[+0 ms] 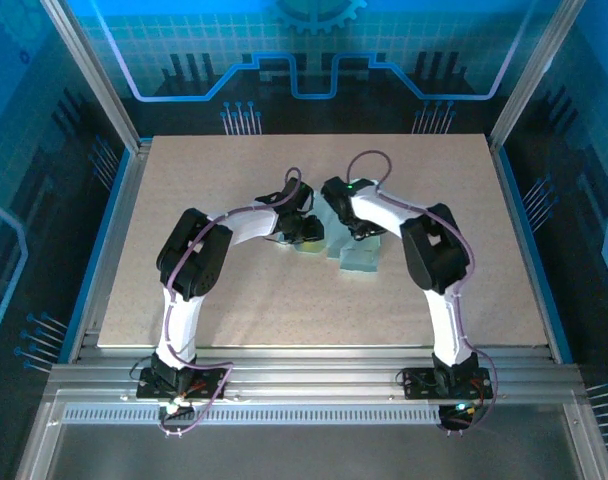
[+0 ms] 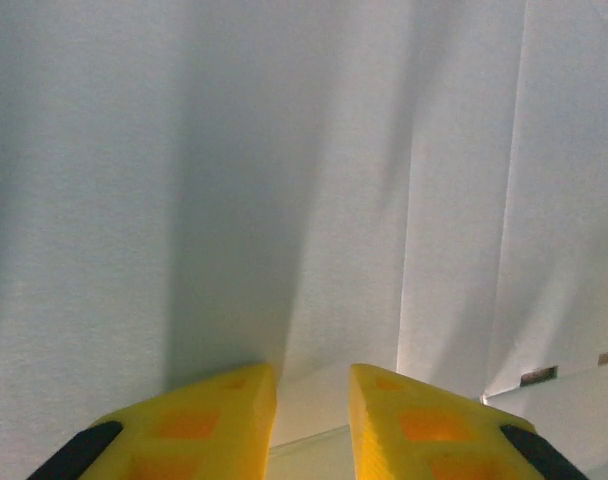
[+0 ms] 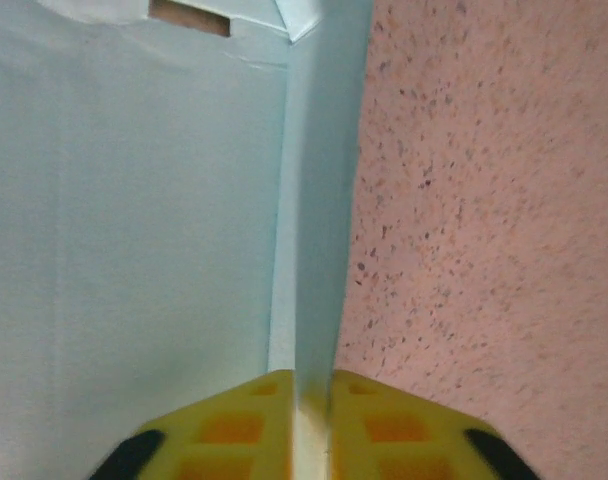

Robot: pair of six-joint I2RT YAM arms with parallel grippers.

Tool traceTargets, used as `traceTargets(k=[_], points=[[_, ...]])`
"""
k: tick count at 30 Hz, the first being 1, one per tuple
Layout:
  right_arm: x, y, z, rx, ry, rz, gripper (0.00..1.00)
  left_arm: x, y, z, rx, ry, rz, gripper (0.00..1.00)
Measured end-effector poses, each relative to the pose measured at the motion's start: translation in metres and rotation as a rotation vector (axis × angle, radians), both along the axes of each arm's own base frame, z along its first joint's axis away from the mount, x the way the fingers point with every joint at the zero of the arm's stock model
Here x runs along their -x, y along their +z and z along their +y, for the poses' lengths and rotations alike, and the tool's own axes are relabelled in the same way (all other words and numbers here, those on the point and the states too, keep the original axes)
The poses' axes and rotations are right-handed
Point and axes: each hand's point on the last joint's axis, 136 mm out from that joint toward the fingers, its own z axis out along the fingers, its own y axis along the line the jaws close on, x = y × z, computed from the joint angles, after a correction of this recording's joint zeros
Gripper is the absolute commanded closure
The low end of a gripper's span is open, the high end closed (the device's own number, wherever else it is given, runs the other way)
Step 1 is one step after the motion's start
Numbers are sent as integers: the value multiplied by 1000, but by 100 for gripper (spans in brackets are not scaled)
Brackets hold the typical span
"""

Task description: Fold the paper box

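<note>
Right gripper (image 3: 311,380) pinches an upright wall of the paper box (image 3: 134,250), left gripper (image 2: 312,378) slightly spread, both arms bent inward.

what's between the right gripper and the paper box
Nothing visible. The right gripper has a raised wall of the paper box pinched between its fingers, with the table just beside that wall.

Pale mint paper box (image 1: 356,255), thin creased card, partly folded, one wall upright, on table (image 1: 184,300) centre
</note>
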Motion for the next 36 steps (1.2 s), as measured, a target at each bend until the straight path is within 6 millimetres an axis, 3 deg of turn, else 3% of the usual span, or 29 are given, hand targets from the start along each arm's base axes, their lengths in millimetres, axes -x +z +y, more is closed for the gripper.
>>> traceTargets(k=[6, 12, 18, 26, 32, 36], points=[[-4, 22, -15, -277, 24, -70, 44, 1, 1, 2, -23, -47, -14, 70], [-32, 46, -25, -498, 153, -155, 48, -1, 1, 7, -46, -103, -18, 70], [-67, 34, -46, -658, 118, -155, 49, -6, 1, 12, -52, -148, -10, 70], [-79, -2, -27, -833, 115, -83, 57, -3, 1, 13, -55, -180, -6, 70], [-102, 0, -15, -880, 186, -93, 65, -3, 0, 13, -54, -182, -4, 70], [-106, 9, -7, -861, 250, -88, 67, -3, 0, 14, -52, -181, -2, 70]])
